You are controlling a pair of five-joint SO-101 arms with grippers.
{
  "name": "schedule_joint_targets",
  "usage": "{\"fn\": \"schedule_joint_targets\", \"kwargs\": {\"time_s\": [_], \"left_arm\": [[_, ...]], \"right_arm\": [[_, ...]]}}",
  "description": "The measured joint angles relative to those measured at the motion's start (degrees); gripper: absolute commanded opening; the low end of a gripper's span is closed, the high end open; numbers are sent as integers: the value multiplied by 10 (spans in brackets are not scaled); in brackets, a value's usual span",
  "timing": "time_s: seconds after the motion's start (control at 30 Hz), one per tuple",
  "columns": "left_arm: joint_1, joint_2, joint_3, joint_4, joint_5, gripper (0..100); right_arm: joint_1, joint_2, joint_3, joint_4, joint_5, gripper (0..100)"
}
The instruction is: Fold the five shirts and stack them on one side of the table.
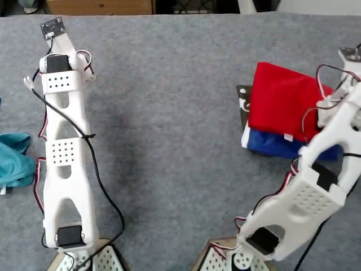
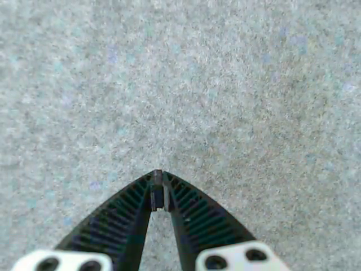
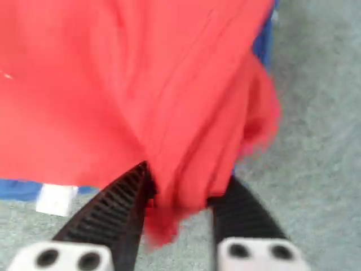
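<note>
Red shirt (image 3: 113,84) cloth sits bunched between the fingers of the right gripper (image 3: 183,186), which is opening around a thick fold of it at the shirt's edge. A flap of the fabric spills over one finger. The right wrist view shows this up close, along with a strip of the blue shirt (image 1: 271,144) peeking out beneath the red. In the high view the right arm (image 1: 304,197) covers the spot where cloth and fingers meet.

The high view gives the layout instead. The red shirt lies folded on top of the blue one, on the right side of the table (image 1: 169,113). A dark cloth (image 1: 243,104) shows at the stack's inner edge. The red fold is about as wide as it is deep, so it has no clear long axis, and it sits slightly skewed to the table's edges. The visible blue band runs across the table along the stack's near side.

The left gripper (image 2: 158,192) is clenched with its fingertips touching and nothing between them, over bare grey table. The left arm (image 1: 65,152) stretches straight out from its base toward the far edge. A crumpled teal shirt (image 1: 14,158) lies at the left edge of the table, beside that arm and apart from it.
</note>
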Motion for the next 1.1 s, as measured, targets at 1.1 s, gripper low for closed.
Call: {"fn": "schedule_joint_targets", "kwargs": {"time_s": [1.1], "left_arm": [[-415, -182, 403, 92, -123, 19]], "right_arm": [[-243, -142, -64, 2, -127, 26]]}}
